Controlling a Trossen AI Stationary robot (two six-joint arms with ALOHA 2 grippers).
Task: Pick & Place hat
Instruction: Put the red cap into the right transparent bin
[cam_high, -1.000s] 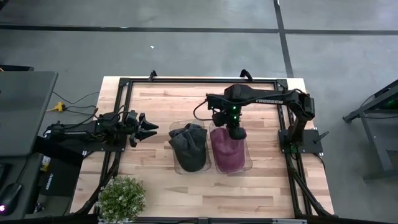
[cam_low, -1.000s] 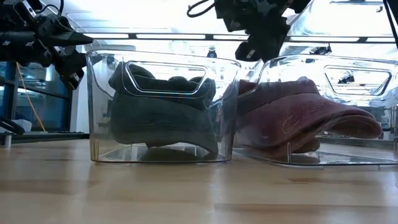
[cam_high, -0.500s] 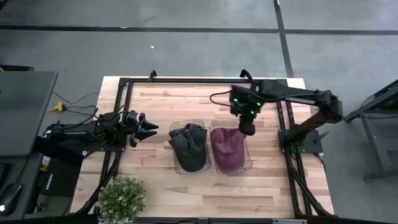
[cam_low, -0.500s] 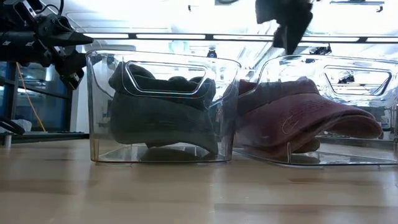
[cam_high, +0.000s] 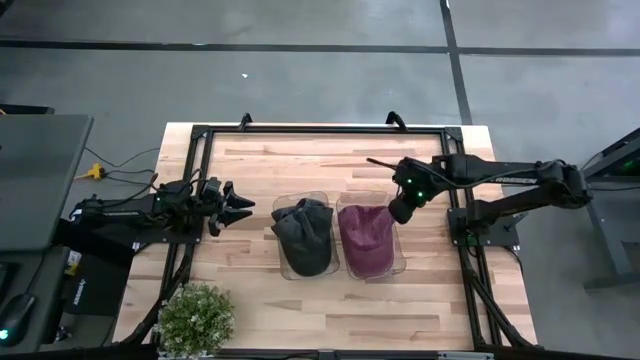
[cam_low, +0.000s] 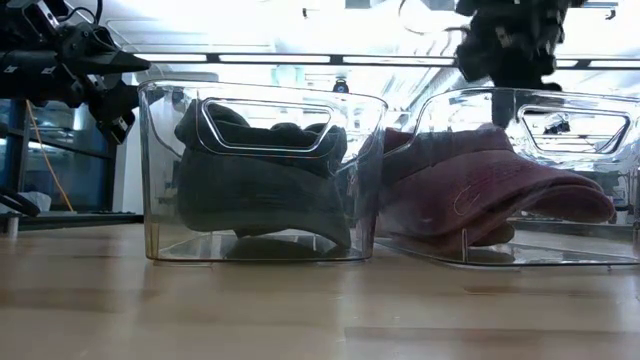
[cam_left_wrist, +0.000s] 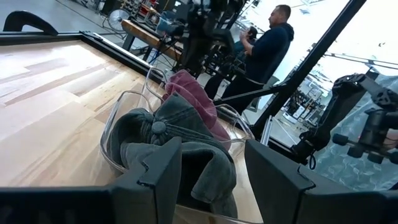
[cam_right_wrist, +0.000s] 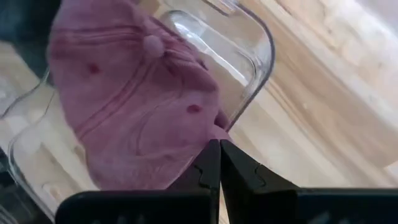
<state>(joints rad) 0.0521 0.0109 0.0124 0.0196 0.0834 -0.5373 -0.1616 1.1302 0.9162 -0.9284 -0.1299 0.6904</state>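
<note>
On the wooden desk (cam_high: 300, 300) two clear plastic bins stand side by side and touching: the left bin (cam_high: 285, 262) holds a dark grey hat (cam_high: 303, 230), crumpled with its button on top, and the right bin (cam_high: 400, 262) holds a maroon hat (cam_high: 366, 238). In the low view the maroon hat (cam_low: 480, 190) lies inside its bin with the brim pointing away from the grey hat (cam_low: 265, 180), and its crown rises toward the bin's rim. The right end effector (cam_high: 397, 211) hangs above the far corner of the right bin, at the edge nearest the right arm's base; its fingers are clenched together with nothing between them, as the right wrist view shows, where the two dark fingertips (cam_right_wrist: 219, 163) meet just over the maroon hat (cam_right_wrist: 124, 106) and the bin's rounded corner. In the low view this end effector (cam_low: 510, 55) reaches down past the line of the bin's rim, to the maroon hat's crown. The left end effector (cam_high: 240, 208) waits well to the left of the bins, above the desk, with its fingers parted and holding nothing; the left wrist view looks between them at the grey hat (cam_left_wrist: 180, 143) in its bin. A potted plant (cam_high: 196, 318) stands at the desk's near left corner. A person (cam_left_wrist: 264, 53) in dark clothes stands in the room beyond the desk.
</note>
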